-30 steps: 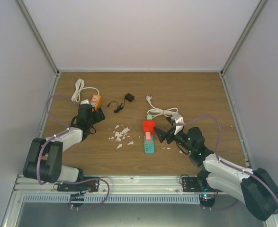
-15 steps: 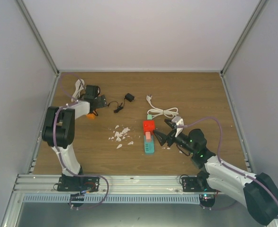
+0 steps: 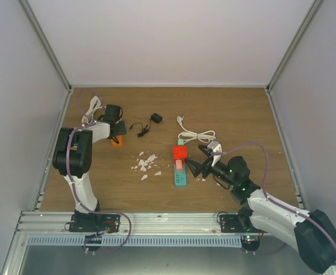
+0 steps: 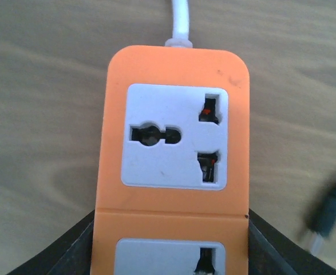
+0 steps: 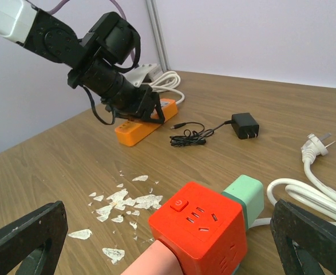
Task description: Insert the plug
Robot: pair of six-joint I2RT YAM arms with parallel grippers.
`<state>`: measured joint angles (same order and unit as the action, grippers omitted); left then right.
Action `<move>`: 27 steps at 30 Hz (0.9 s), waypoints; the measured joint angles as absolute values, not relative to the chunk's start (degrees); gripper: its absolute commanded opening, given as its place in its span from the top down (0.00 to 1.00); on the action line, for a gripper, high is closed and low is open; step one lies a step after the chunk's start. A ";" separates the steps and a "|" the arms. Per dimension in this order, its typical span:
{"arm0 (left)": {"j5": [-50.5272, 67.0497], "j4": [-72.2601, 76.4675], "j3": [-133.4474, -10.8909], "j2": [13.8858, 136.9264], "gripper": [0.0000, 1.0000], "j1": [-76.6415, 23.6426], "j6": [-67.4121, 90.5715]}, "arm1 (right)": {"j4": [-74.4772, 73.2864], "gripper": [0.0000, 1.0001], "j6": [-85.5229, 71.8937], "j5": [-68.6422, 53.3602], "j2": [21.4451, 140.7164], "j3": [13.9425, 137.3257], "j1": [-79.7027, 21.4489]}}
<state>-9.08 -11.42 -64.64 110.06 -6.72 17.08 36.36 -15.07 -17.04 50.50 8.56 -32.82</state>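
Far left on wooden counter (image 3: 236,109): left fingers (image 4: 70,252) clamp orange plastic power strip (image 4: 173,137) across its long sides. Centre: black adapter plug (image 3: 155,118) lies loose, cable (image 3: 139,129) trailing left. Right fingers (image 5: 24,235) spread wide, empty, beside red cube socket (image 5: 199,226).

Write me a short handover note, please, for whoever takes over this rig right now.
Left tool: straddling the orange power strip, a finger at each side; firm grip not confirmed.
Right tool: open, empty, facing the red cube socket.
Black adapter plug: lying loose, nothing touching it; the white cord plug is loose too.
Done: nothing inserted; the strip's visible sockets are empty.
To do: pick up a plug, line it up with a socket, push it in.
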 measured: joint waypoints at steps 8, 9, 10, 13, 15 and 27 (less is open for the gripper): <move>-11.75 -9.52 -50.19 98.89 0.72 -15.27 22.20 | 35.90 0.00 -15.31 -17.06 50.13 8.56 -32.82; -12.62 -9.74 -48.69 97.54 0.71 -17.12 23.20 | 35.90 0.01 -15.31 -17.04 50.15 8.56 -32.82; -14.28 -9.91 -46.87 95.94 0.71 -19.88 24.67 | 35.94 0.00 -15.31 -17.04 50.19 8.56 -32.82; -18.22 -11.03 -42.09 91.42 0.71 -29.67 29.95 | 36.01 0.00 -15.33 -17.04 50.74 8.56 -32.82; -18.90 -11.46 -39.57 89.34 0.72 -34.61 33.06 | 36.01 0.00 -15.35 -17.06 51.62 8.56 -32.86; -31.73 -11.97 -32.51 85.14 0.59 -48.97 50.54 | 30.63 0.00 -13.52 -14.63 56.64 14.76 -33.61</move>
